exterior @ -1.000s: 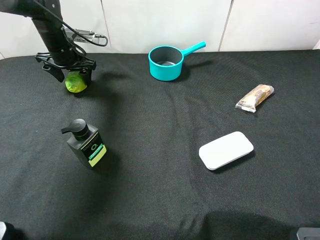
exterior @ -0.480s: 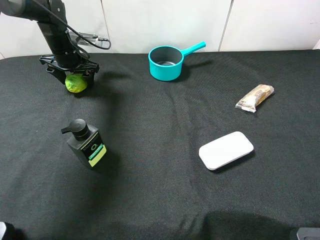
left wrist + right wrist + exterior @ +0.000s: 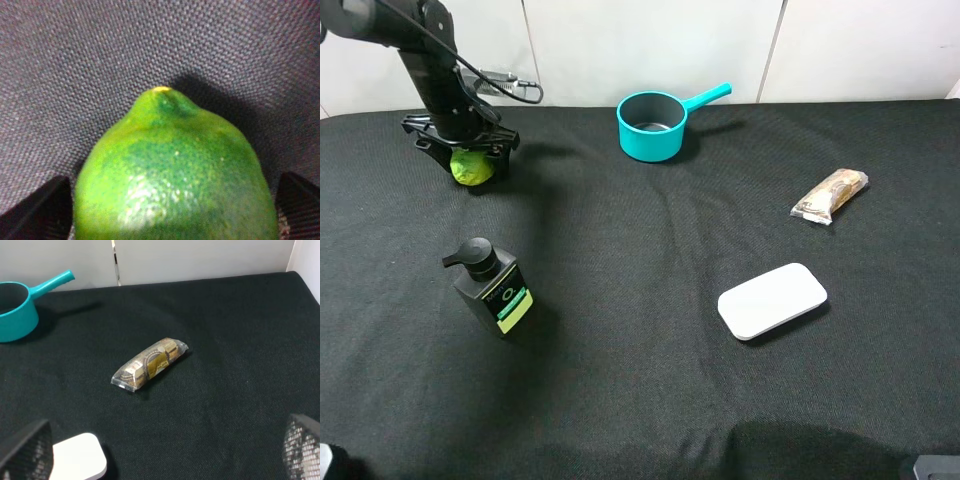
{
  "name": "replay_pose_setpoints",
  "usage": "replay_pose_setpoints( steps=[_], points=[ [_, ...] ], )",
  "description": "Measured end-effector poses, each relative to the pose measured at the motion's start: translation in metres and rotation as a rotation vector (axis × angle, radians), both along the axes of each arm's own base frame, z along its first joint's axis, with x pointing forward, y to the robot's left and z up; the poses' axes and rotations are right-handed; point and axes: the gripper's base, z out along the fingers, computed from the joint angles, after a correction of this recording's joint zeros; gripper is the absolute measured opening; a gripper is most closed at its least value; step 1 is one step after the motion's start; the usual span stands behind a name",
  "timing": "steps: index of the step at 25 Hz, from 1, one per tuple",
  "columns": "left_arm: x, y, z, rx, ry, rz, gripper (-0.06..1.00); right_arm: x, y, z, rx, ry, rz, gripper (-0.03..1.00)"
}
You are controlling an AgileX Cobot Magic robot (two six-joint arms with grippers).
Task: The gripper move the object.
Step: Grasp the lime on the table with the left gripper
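The object, a small yellow-green lime (image 3: 470, 168), rests on the black cloth at the far left back. My left gripper (image 3: 462, 150) hangs right over it, open, with one black finger on each side. The left wrist view is filled by the lime (image 3: 175, 175), its nub pointing away. Both fingertips (image 3: 35, 212) show only at the lower corners, just beside the fruit's flanks. My right gripper (image 3: 162, 452) is open over bare cloth near the front right, with nothing between its fingers.
A teal pot (image 3: 653, 124) with its handle to the right stands at the back centre. A black pump bottle (image 3: 492, 287) stands front left. A wrapped snack bar (image 3: 830, 195) and a white flat case (image 3: 772, 300) lie on the right.
The left arm has shifted slightly above the lime and now stands more upright. The lime has stayed where it lay. Nothing else has moved.
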Motion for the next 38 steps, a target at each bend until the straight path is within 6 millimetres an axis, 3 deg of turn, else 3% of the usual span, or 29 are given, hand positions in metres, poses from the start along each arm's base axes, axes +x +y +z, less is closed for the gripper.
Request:
replay_pose_setpoints(
  steps=[10,38],
  points=[
    [0.008,-0.002,0.011,-0.002,-0.014,0.000,0.80,0.000,0.000,0.000,0.001,0.000,0.000,0.69],
    [0.008,-0.003,0.009,-0.001,-0.008,0.000,0.80,0.000,0.000,0.000,0.001,0.000,0.001,0.69]
  ],
)
